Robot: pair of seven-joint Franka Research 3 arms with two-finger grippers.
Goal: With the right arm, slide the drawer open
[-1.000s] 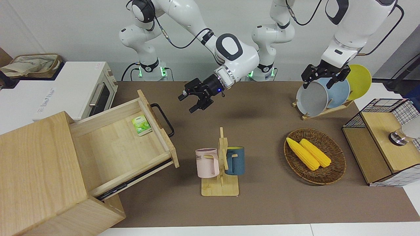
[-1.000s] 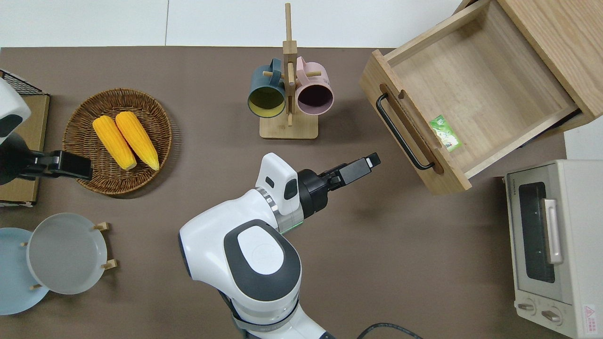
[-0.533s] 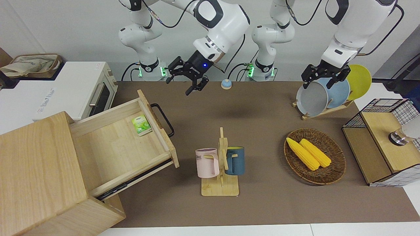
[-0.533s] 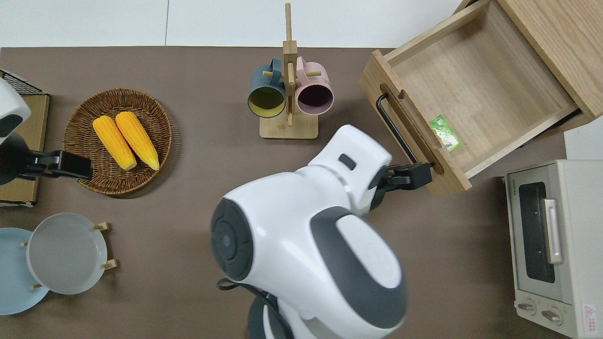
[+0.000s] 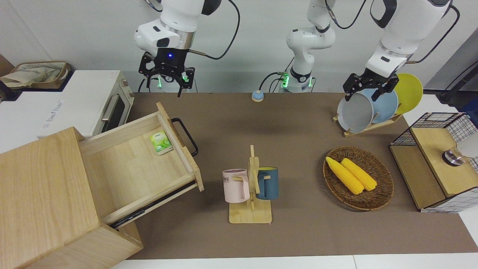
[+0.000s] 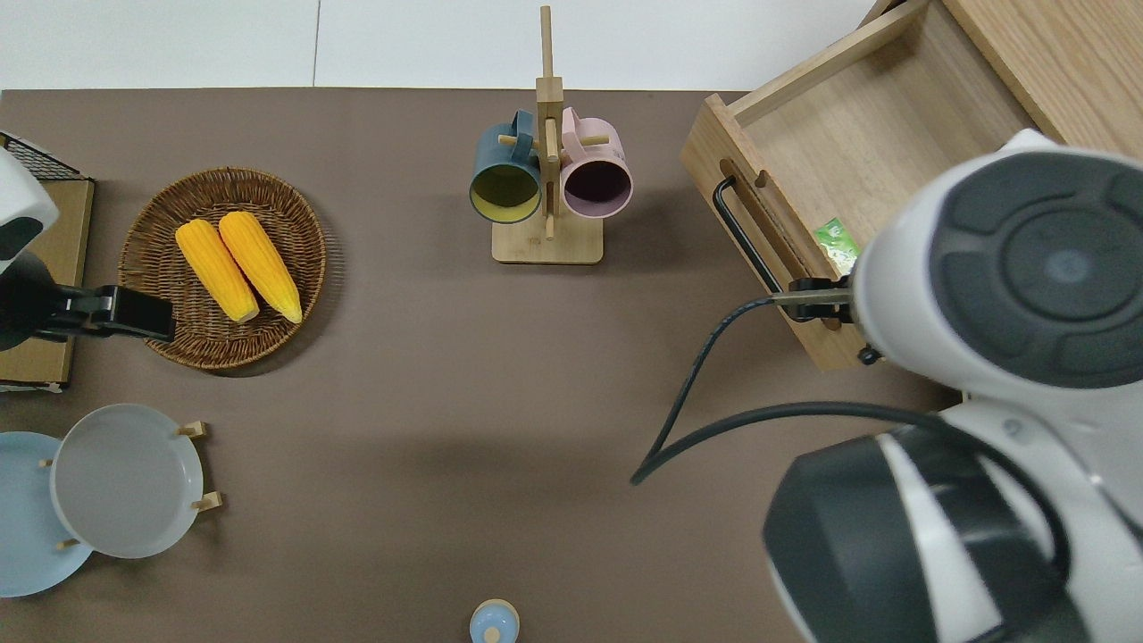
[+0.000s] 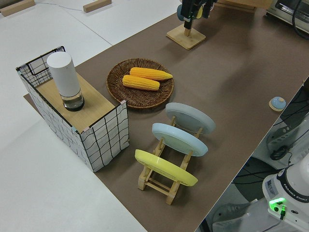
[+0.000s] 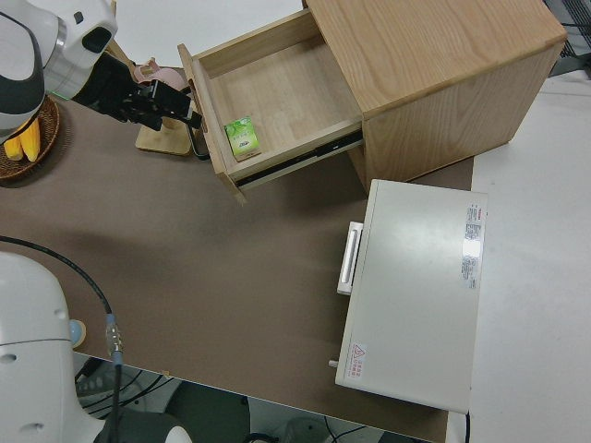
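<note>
Your right gripper (image 5: 166, 79), fingers spread and empty, hangs upper left; the drawer (image 5: 143, 164) lies open below it.

A robotics lab staged as a kitchen — two white arm bases (image 5: 170, 80) with green status lights are bolted at the desk's (image 5: 298, 231) edge, cables trailing, while a toaster oven (image 5: 86, 102), plate rack (image 5: 368, 125) and mug stand (image 5: 251, 201) sit as props.
</note>
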